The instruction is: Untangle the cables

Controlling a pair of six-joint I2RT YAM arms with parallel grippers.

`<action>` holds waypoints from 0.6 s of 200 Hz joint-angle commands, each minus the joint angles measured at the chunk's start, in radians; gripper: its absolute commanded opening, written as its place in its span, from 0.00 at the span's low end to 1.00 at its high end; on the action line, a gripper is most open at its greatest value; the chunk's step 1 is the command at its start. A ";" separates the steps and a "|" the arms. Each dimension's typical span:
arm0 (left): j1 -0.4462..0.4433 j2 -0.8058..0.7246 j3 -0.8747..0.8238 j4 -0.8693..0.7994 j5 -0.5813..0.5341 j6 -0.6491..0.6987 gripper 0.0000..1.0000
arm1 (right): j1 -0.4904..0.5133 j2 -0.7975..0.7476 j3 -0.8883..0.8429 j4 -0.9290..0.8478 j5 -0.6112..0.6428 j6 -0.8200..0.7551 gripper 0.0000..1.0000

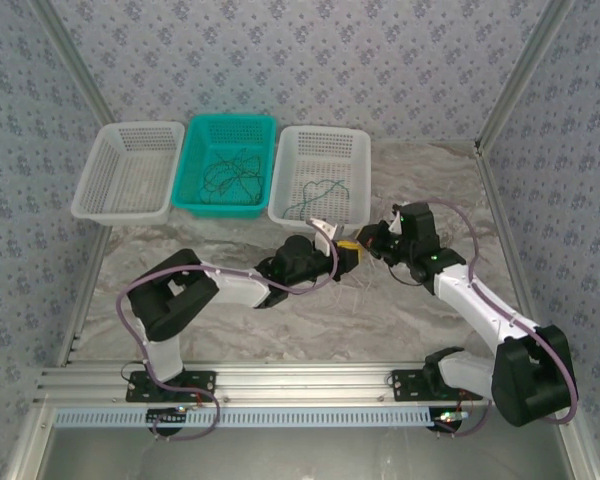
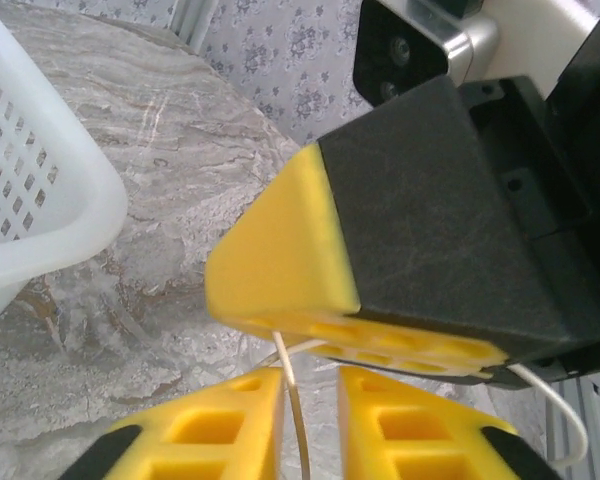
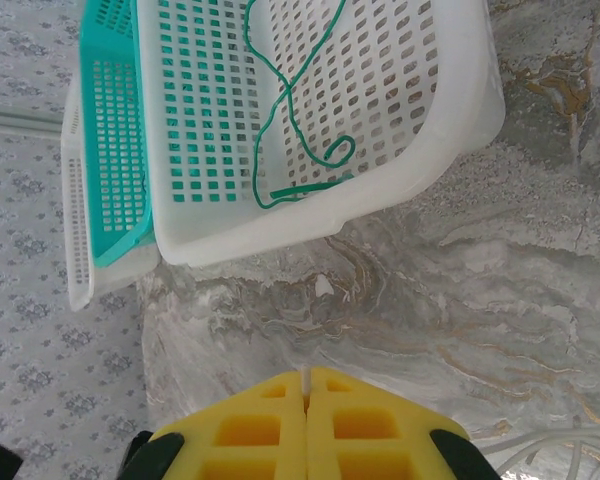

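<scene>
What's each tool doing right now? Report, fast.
Left tool: slightly open, pale cable running through the gap.
Right tool: closed on the pale cable.

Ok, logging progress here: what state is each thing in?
left tool: slightly open, pale cable through its gap
right tool: shut on pale cable
teal basket: holds tangled dark cables
right white basket: holds one green cable
left white basket: no cable visible

I count three baskets: one teal basket (image 1: pixel 230 119) and two white baskets (image 1: pixel 140 126) (image 1: pixel 325 130). I count one green cable (image 3: pixel 310 185), one pale cable (image 2: pixel 294 400) and one tangled bunch (image 1: pixel 225 175).
</scene>
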 commanded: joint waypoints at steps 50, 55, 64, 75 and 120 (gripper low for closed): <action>0.005 -0.010 -0.004 0.060 0.018 -0.053 0.00 | -0.017 -0.023 0.035 -0.043 0.029 -0.033 0.04; 0.008 -0.022 -0.011 0.076 0.021 -0.068 0.00 | -0.016 -0.025 0.033 -0.058 0.055 -0.055 0.07; 0.015 -0.053 -0.023 0.097 0.024 -0.094 0.00 | -0.017 -0.027 0.026 -0.100 0.114 -0.084 0.14; 0.023 -0.102 -0.031 0.090 0.029 -0.111 0.00 | -0.026 -0.025 -0.002 -0.112 0.173 -0.115 0.19; 0.033 -0.338 0.009 -0.157 0.035 -0.031 0.00 | -0.121 0.011 -0.112 -0.056 0.171 -0.129 0.36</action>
